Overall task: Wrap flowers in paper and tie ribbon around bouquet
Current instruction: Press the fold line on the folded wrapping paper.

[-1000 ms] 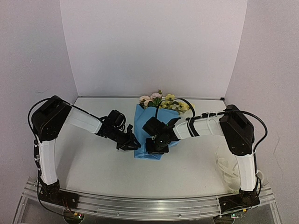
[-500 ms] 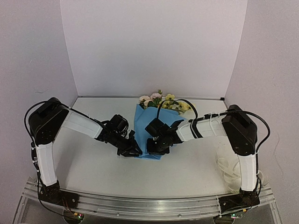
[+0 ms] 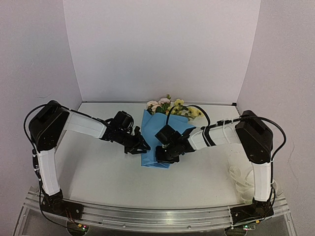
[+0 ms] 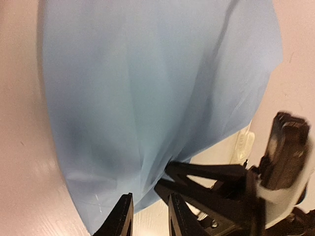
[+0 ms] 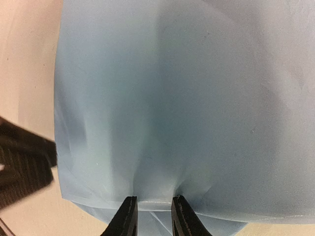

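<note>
My left fingers (image 3: pixel 139 146) are pulling up and back from the near, narrow end of the bouquet (image 3: pixel 150 129), after dipping lower against it half a second ago. They are standing parted and released, the edge of the blue paper (image 4: pixel 147 88) lying just past their tips. My right fingers (image 3: pixel 164 156) are staying clamped on that same near end, creases gathering into the pinch. The wrap is holding its shape under one grip, so I am taking my left fingers to the paper's left edge next to go on wrapping. I am counting one bouquet lying on the desk (image 3: pixel 108 172), one sheet of paper, one cluster of flowers (image 3: pixel 165 104) at the bouquet's far rim with blossoms too small to number, and one ribbon (image 3: pixel 239 179) heaped well to the bouquet's right, untouched.
</note>
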Action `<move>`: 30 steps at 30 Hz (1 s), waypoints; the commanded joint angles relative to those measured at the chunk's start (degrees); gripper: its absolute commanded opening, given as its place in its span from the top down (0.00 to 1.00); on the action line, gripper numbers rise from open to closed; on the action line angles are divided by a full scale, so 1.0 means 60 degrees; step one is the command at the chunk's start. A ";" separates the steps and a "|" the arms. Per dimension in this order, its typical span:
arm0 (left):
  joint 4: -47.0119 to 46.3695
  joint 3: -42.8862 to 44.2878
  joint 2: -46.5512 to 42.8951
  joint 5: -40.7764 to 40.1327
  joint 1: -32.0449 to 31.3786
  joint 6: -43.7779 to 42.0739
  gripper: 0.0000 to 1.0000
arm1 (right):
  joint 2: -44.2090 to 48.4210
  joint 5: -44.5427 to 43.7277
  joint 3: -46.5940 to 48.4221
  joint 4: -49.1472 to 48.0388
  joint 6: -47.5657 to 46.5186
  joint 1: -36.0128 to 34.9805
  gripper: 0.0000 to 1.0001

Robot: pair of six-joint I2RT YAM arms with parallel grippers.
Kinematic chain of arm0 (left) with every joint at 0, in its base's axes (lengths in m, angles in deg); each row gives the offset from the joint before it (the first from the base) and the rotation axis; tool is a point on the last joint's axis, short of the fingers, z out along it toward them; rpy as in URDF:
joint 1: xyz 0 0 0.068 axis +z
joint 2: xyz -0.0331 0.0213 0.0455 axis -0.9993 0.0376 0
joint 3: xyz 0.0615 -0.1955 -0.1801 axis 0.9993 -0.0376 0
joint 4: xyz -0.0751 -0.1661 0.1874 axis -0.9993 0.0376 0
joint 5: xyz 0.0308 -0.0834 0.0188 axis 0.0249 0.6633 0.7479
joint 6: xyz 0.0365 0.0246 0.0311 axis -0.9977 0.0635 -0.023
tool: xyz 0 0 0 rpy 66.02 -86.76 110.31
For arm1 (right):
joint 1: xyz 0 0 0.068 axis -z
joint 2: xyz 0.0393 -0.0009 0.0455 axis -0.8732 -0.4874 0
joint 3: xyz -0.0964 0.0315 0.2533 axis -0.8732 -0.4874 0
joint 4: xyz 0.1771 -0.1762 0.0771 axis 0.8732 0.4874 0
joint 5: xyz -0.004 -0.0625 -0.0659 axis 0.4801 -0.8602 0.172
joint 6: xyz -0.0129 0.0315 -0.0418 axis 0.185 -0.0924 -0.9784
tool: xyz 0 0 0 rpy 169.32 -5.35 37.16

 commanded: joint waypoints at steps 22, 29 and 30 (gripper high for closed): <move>-0.0471 0.3690 0.3338 -0.0897 0.1633 0.0666 0.77 | -0.1307 0.1309 -0.0655 0.1715 -0.0390 -0.0118 0.74; -0.0486 0.4735 0.3892 -0.0972 0.1810 0.0596 0.76 | -0.1363 0.1369 -0.0667 0.1706 -0.0411 -0.0120 0.74; -0.0483 0.4913 0.4015 -0.0951 0.1841 0.0591 0.75 | -0.1372 0.1372 -0.0669 0.1707 -0.0417 -0.0124 0.74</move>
